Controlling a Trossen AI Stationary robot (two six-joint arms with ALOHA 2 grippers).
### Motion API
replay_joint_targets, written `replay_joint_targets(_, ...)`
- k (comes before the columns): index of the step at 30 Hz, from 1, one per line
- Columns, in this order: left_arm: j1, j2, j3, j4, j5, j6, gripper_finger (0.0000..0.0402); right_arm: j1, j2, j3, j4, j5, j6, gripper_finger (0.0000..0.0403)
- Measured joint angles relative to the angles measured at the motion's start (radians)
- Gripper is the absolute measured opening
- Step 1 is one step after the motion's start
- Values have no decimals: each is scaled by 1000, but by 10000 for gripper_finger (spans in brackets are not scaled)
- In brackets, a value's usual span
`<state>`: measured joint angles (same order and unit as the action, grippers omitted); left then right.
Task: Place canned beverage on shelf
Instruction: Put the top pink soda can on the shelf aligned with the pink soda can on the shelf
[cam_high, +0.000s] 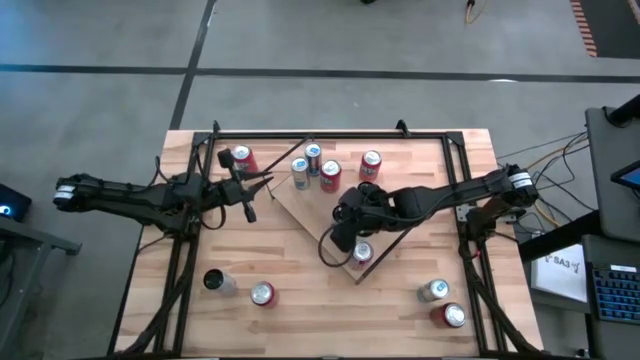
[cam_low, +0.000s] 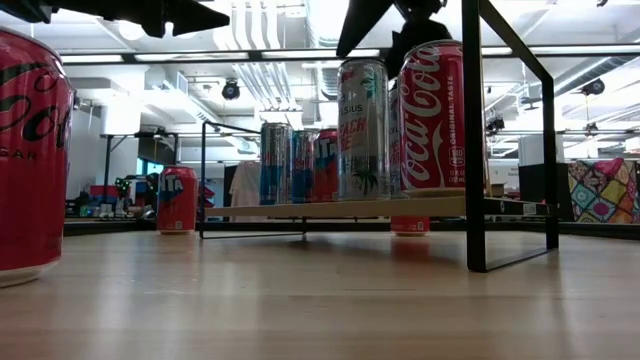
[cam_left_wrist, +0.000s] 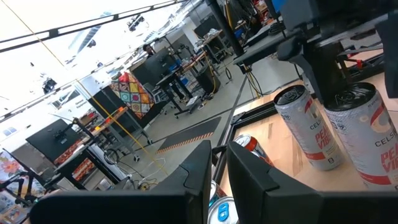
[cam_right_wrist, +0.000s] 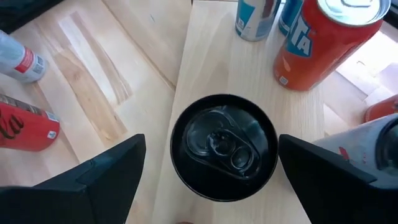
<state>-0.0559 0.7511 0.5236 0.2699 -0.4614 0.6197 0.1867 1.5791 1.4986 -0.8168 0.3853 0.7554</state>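
Right jaws (cam_right_wrist: 211, 168) spread wide, released, straddling a black-topped can (cam_right_wrist: 224, 146) without touching it. Can upright on the shelf (cam_right_wrist: 205, 56), near its edge. Further along the same board: an orange can (cam_right_wrist: 317, 43) and a blue can (cam_right_wrist: 255, 18). Left jaws (cam_left_wrist: 219, 180) clenched, empty, above the counter (cam_high: 300, 270) beside a red can (cam_high: 243, 160).

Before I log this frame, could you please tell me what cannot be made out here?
- High view: the can under the right gripper is hidden by the arm.
- Right wrist view: the black-topped can on the shelf shows only its lid; no label.
- Low view: the near red can is cut off by the edge.
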Motion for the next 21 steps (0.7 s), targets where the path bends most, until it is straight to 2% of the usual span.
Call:
replay_joint_targets(10,0,0,0,0,0,0,36,-1,0,88,-50,43,-49,354)
replay_joint_targets(15,0,0,0,7,10,-13,36,1,-1,141,-51,87,-147,354)
replay_joint_targets(18,0,0,0,14,75,-31,36,6,-2,163,-48,88,-207,354)
replay_joint_targets(21,0,4,0,34,183,-59,36,19,-3,168,-42,89,-275,354)
